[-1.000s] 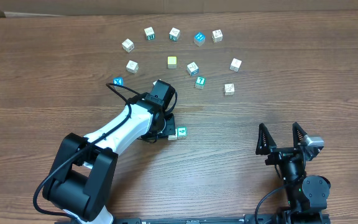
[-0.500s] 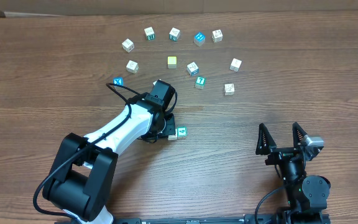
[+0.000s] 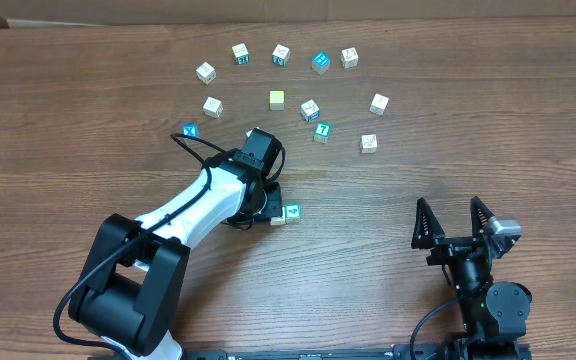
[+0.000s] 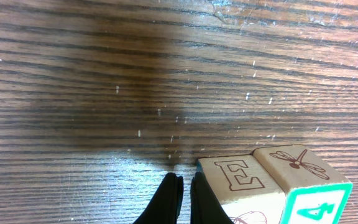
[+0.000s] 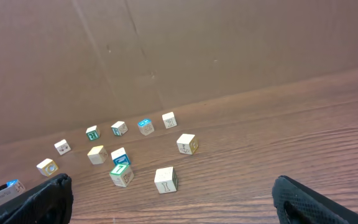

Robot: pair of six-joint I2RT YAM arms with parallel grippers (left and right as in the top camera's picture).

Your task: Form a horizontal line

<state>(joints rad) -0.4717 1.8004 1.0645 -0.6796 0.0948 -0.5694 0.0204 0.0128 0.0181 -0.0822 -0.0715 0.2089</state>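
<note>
1. Two cubes, the white E cube (image 4: 238, 180) and the green-framed 4 cube (image 4: 309, 200), touch side by side, well nearer the robot than the yellow cube (image 3: 277, 99).
2. The left gripper (image 4: 185, 186), jaws pressed together and empty, sits just beside the E cube.
3. The 7 cube (image 3: 321, 131) lies near the yellow cube.
4. The right gripper (image 3: 448, 206) gapes wide and empty, far right of the yellow cube.

E on cube (image 4: 238, 177), 4 on neighbour (image 4: 308, 198)
</note>
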